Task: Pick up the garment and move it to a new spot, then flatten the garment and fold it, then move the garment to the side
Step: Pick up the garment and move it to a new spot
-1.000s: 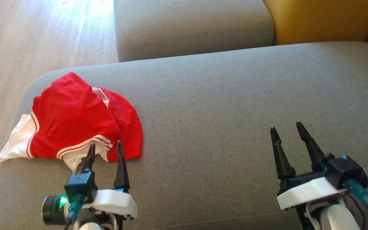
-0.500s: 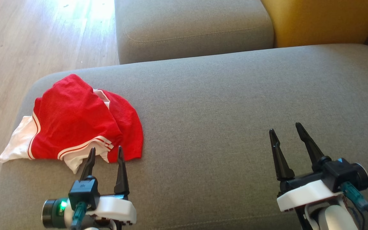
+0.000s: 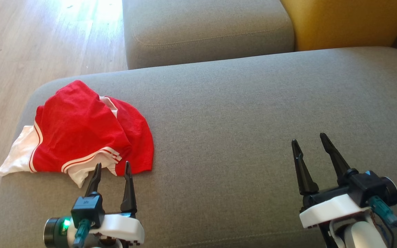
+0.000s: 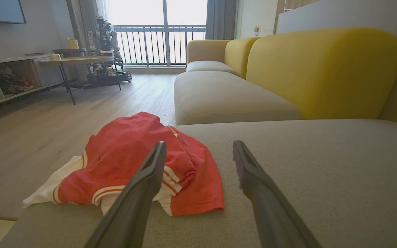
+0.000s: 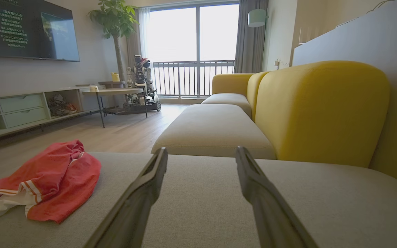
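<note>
left gripper (image 3: 112, 163): drawn back toward the robot | red garment (image 3: 81, 131): near hem now just ahead of the fingertips, less overlapped | head camera: shifted slightly

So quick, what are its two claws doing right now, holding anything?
Left gripper: open, holding nothing, right by the red garment.
Right gripper: open, holding nothing, over the bare grey cushion.
</note>
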